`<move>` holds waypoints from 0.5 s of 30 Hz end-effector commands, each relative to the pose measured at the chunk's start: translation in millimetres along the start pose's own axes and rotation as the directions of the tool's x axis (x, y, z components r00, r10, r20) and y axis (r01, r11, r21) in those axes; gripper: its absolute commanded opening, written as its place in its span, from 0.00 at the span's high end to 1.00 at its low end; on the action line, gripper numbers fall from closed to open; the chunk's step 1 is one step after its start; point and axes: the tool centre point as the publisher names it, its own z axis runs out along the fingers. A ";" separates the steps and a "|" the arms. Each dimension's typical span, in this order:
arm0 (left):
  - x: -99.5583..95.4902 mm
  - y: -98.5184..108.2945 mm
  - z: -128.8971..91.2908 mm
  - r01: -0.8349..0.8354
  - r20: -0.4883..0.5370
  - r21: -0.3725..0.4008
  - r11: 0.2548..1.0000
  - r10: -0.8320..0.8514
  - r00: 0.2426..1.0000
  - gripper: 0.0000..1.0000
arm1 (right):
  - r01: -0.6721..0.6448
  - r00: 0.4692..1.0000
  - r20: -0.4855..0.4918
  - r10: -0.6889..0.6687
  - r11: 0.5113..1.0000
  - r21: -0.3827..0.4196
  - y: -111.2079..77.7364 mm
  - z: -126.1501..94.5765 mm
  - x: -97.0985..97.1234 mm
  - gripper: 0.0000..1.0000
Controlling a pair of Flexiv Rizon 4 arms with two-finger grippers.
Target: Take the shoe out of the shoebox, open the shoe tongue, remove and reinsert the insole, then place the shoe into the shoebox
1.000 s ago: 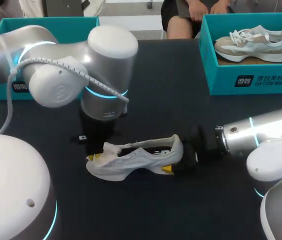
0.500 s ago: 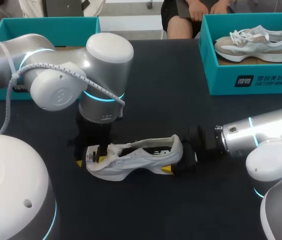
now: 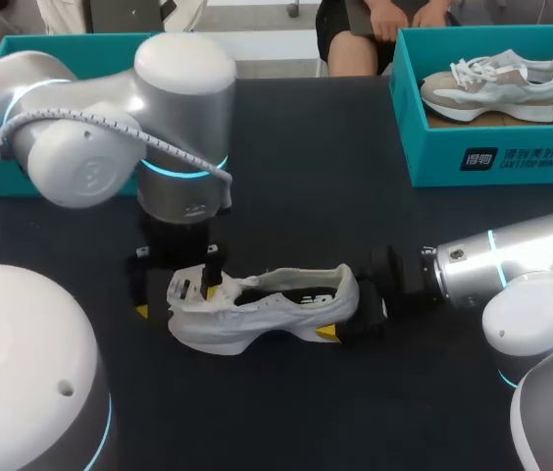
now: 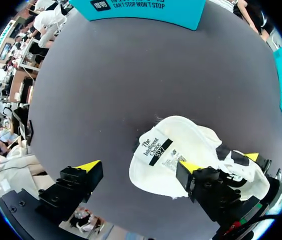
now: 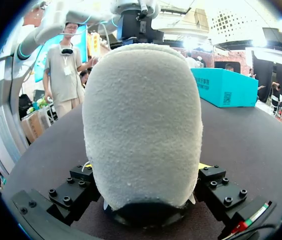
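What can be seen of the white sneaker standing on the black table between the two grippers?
The white sneaker stands upright on its thick sole on the black table. Its upper looks like soft, fuzzy fabric; the inside is dark. The white tongue, with a black label, is lifted forward toward the toe end. The right gripper clamps the rounded heel from both sides. The left gripper is open, one finger at the tongue, the other beside the shoe.

Head view overhead; both wrist views close on shared shoe.
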 end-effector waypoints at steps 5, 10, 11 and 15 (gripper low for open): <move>-9.1 -2.2 -38.6 -0.083 -0.051 0.029 0.996 0.084 0.995 0.00 | 0.000 1.000 0.002 0.000 1.000 0.004 -4.1 3.7 -1.6 1.00; -1.8 -2.5 -58.7 -0.169 -0.056 0.085 0.982 0.174 0.983 0.00 | 0.000 1.000 0.002 0.000 1.000 0.004 -4.1 3.7 -1.6 1.00; 0.7 -2.4 -62.5 -0.205 -0.055 0.099 0.974 0.211 0.976 0.00 | 0.000 1.000 0.002 0.000 1.000 0.004 -4.1 3.7 -1.6 1.00; 11.1 -2.0 -83.2 -0.365 -0.077 0.190 0.911 0.384 0.920 0.00 | 0.000 1.000 0.002 0.000 1.000 0.004 -4.1 3.7 -1.6 1.00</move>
